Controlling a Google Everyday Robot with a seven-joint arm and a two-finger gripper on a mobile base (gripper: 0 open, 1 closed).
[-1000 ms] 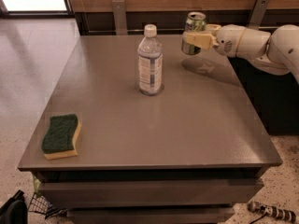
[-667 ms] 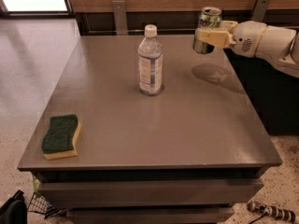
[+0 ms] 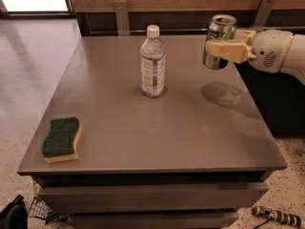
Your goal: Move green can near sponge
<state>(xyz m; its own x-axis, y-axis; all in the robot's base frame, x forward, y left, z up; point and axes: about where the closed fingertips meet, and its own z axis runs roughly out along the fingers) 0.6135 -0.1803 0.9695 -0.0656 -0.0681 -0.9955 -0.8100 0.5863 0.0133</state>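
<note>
The cream fingers (image 3: pixel 231 50) of the gripper (image 3: pixel 215 50) are clamped around the middle of the green can (image 3: pixel 222 28). The can is held upright in the air at the upper right of the frame, clear of the table (image 3: pixel 190 137). The white arm (image 3: pixel 279 56) is cut off by the right edge. The sponge (image 3: pixel 62 138) lies at the lower left, well apart, with 1 water bottle (image 3: pixel 153 66) standing roughly between. The bottle could be knocked over if the can were carried straight across at low height. The can could be toppled if released above the surface. The far finger is hidden behind the can, and the label cannot be read.
</note>
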